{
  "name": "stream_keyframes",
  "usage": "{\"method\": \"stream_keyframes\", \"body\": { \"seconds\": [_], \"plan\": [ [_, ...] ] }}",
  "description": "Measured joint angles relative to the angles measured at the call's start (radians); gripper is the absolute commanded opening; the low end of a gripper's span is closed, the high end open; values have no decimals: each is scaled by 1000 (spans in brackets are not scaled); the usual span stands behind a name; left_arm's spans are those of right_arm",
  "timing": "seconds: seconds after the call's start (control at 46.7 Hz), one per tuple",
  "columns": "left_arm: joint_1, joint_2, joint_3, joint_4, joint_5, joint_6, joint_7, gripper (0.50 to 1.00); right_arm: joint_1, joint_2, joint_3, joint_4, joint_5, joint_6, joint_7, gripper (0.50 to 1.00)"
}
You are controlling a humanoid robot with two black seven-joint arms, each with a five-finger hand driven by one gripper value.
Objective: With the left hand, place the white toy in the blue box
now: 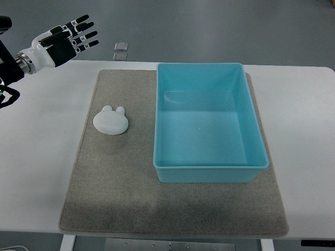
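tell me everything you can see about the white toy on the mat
The white toy is a small, rounded, flattish piece with two short ear-like bumps on its far edge, like a bunny head. It looks smooth and matte, plain white with no visible markings. It lies flat on the grey mat, left of the blue box with a clear gap between them. Nothing else touches it; the left hand is up at the table's far left corner, fingers spread, holding nothing.

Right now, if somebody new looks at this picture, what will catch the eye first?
The big blue box stands empty on the right part of the grey mat. The small white toy lies on the mat to its left, and the left hand hangs open at the upper left, holding nothing.
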Motion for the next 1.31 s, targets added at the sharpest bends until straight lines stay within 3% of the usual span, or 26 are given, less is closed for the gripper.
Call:
{"method": "stream_keyframes", "body": {
  "seconds": [0.128, 0.342, 0.514, 0.77, 0.92, 0.963, 1.049, 1.134, 1.305],
  "plan": [
    [0, 9, -15, -25, 102, 0, -25, 999, 0, 0, 0, 0, 0, 0, 0, 936],
    [12, 74, -18, -112, 240, 0, -143, 996, 0, 0, 0, 0, 0, 0, 0, 936],
    [14, 163, -26, -272, 356, 0, -192, 988, 0, 0, 0, 0, 0, 0, 0, 936],
    [16, 210, -19, -397, 576, 0, -216, 988, 0, 0, 0, 0, 0, 0, 0, 936],
    [40, 254, -10, -528, 787, 0, -304, 984, 0, 0, 0, 0, 0, 0, 0, 936],
    [58, 257, -9, -570, 863, 27, -331, 984, 0, 0, 0, 0, 0, 0, 0, 936],
    [102, 263, -8, -649, 1028, 157, -373, 986, 0, 0, 0, 0, 0, 0, 0, 936],
    [144, 269, -6, -709, 1155, 266, -381, 986, 0, 0, 0, 0, 0, 0, 0, 936],
    [178, 304, -4, -750, 1298, 306, -386, 984, 0, 0, 0, 0, 0, 0, 0, 936]
  ]
}}
